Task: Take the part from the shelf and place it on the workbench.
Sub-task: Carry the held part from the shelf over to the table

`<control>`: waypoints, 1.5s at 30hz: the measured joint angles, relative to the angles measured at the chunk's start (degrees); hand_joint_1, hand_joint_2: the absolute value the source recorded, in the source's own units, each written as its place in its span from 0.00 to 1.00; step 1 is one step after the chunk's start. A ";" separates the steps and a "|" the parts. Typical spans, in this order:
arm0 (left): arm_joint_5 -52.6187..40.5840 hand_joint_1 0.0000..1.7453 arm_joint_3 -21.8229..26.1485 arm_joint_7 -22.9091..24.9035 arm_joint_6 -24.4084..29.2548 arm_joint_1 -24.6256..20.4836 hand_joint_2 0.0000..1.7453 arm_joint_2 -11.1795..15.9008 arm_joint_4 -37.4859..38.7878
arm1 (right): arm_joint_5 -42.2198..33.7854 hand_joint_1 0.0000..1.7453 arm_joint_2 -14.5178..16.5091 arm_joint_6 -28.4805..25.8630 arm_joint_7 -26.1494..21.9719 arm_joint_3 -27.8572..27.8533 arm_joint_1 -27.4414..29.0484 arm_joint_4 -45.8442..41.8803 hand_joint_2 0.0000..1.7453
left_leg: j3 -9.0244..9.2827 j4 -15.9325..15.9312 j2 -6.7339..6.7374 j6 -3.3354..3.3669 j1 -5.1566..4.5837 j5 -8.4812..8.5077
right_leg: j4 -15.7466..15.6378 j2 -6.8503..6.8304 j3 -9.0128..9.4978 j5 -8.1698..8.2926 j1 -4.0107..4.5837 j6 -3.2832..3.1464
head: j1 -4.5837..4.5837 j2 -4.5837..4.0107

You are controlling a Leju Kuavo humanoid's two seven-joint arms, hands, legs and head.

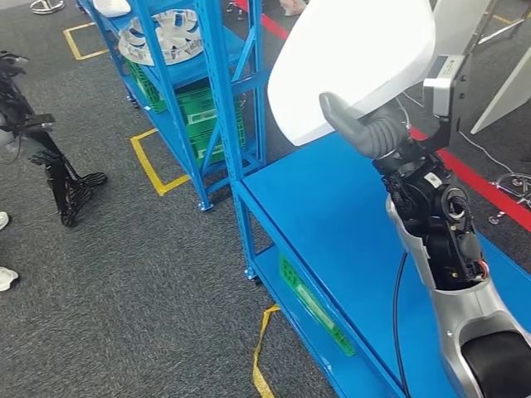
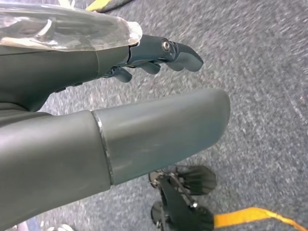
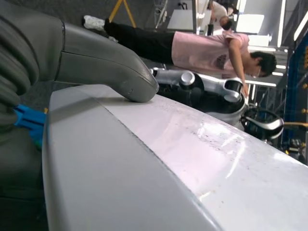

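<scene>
The part (image 1: pixel 351 58) is a large, smooth white shell. My right hand (image 1: pixel 376 133) grips it by its near edge, with the grey thumb (image 3: pixel 109 62) pressed on top of the white surface (image 3: pixel 163 163). It hangs over the far end of the blue shelf (image 1: pixel 325 215); whether it touches the top I cannot tell. My left hand (image 2: pixel 145 130) is over the grey carpet, thumb and dark fingers (image 2: pixel 163 50) stretched out and apart, holding nothing.
A blue shelf rack (image 1: pixel 207 75) stands beyond the shelf, with a white fan-like part (image 1: pixel 163 33) and green crates (image 1: pixel 200 116). Another green crate (image 1: pixel 313 307) lies under the shelf. A dark machine (image 1: pixel 62 182) stands on the left floor. A person in pink (image 3: pixel 207 48) is nearby.
</scene>
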 joint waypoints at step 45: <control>1.13 0.00 0.01 0.00 0.17 0.55 0.00 -0.14 0.00 | -0.61 1.00 1.21 3.48 -2.24 2.66 -1.12 3.49 1.00 | 6.96 -15.00 0.01 2.79 -0.09 7.46 | 11.85 -0.17 -4.19 -7.91 0.05 2.71 | 1.20 0.00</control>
